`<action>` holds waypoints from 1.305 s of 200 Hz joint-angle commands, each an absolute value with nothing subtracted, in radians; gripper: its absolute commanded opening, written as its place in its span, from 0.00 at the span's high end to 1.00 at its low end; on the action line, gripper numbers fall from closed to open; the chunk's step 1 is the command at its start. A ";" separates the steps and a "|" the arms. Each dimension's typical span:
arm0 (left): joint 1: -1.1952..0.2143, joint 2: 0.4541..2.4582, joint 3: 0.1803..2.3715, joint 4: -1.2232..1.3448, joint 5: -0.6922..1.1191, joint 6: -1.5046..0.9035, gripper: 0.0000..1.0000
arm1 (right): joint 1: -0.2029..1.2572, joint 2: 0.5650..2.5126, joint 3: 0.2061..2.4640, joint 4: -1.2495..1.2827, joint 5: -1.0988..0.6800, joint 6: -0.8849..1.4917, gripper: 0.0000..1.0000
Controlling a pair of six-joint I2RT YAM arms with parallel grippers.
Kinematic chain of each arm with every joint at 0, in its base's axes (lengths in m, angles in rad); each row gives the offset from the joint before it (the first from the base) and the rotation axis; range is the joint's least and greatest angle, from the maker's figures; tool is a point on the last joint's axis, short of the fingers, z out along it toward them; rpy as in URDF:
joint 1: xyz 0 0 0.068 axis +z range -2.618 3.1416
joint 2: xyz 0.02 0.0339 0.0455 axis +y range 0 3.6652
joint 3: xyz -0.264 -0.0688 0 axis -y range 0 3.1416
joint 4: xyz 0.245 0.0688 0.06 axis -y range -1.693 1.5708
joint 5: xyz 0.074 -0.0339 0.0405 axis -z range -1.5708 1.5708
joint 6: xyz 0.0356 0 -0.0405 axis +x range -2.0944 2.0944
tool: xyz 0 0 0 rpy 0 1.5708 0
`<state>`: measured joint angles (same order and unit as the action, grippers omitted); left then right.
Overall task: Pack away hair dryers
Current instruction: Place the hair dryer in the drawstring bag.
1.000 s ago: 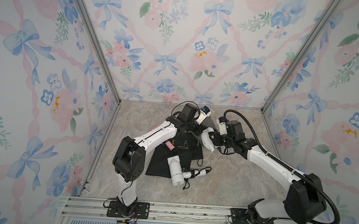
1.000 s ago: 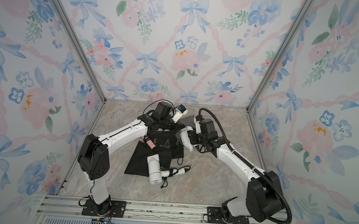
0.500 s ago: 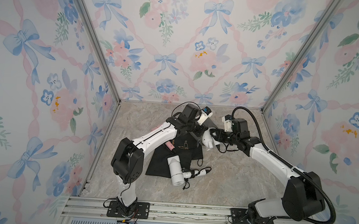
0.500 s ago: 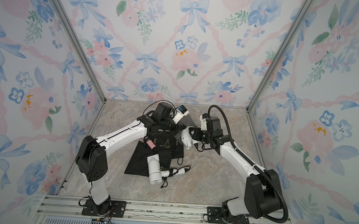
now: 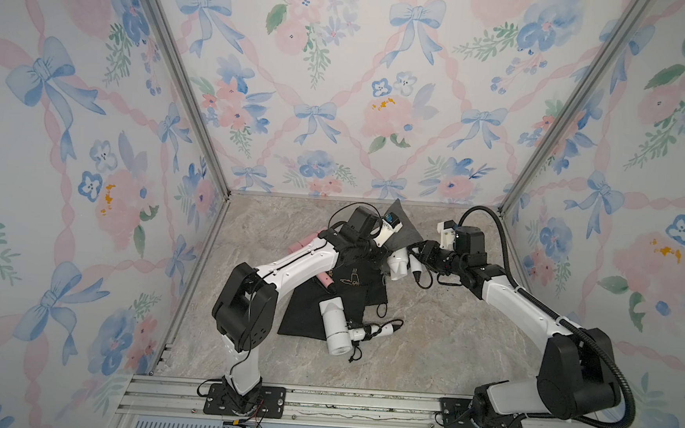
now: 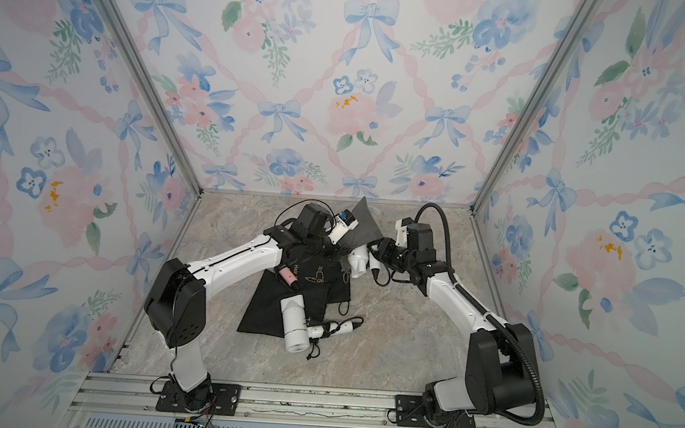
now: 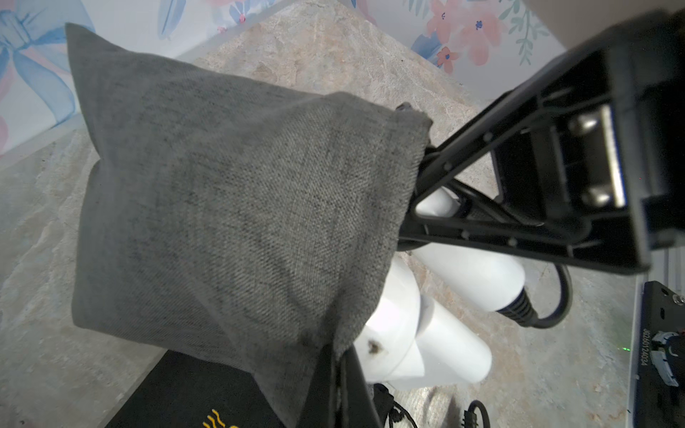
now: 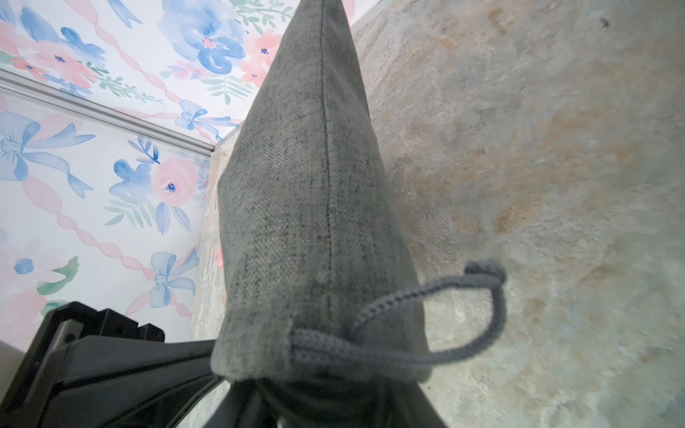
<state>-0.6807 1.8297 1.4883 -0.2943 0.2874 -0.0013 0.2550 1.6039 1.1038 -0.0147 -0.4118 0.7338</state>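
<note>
The left end effector (image 7: 335, 374) is clamped shut on the rim of the grey pouch (image 7: 230, 207), pinching the cloth at the edge of its mouth. The right end effector (image 5: 415, 255) reaches toward that mouth from the right of the frame. In the left wrist view a white part of the white hair dryer (image 7: 426, 344) sits between its partly closed fingers (image 7: 467, 150), so it grips the dryer. Its tips are hidden under the cloth.

The dryer's barrel and folded handle stick out of the pouch mouth, and the rest is covered. In both top views it sits just right of the frame's centre, between the two wrists. Whether it touches the bench (image 5: 427, 330) cannot be told. The pouch slants away from it toward the back wall.

The second white hair dryer (image 5: 336, 324) lies below centre, partly on the black pouches (image 5: 306, 314), with its bundled cord just to its right. The pink hair dryer (image 5: 324, 280) lies left of centre on the same black cloth, partly covered by the left forearm.
</note>
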 commanded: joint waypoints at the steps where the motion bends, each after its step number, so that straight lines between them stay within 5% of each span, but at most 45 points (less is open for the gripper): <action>1: -0.698 1.824 1.481 -0.301 0.285 0.003 1.00 | 0.260 1.645 1.112 0.107 -0.411 0.783 0.70; 103: -0.707 1.869 1.628 -0.301 0.312 -0.019 1.00 | 0.281 1.717 1.126 0.058 -0.377 0.764 0.70; 179: -0.695 1.811 1.435 -0.301 0.278 -0.001 1.00 | 0.225 1.710 1.103 0.220 -0.477 0.923 0.70; 261: -0.696 1.749 1.422 -0.299 0.281 -0.017 1.00 | 0.272 1.801 1.063 0.365 -0.366 0.997 0.70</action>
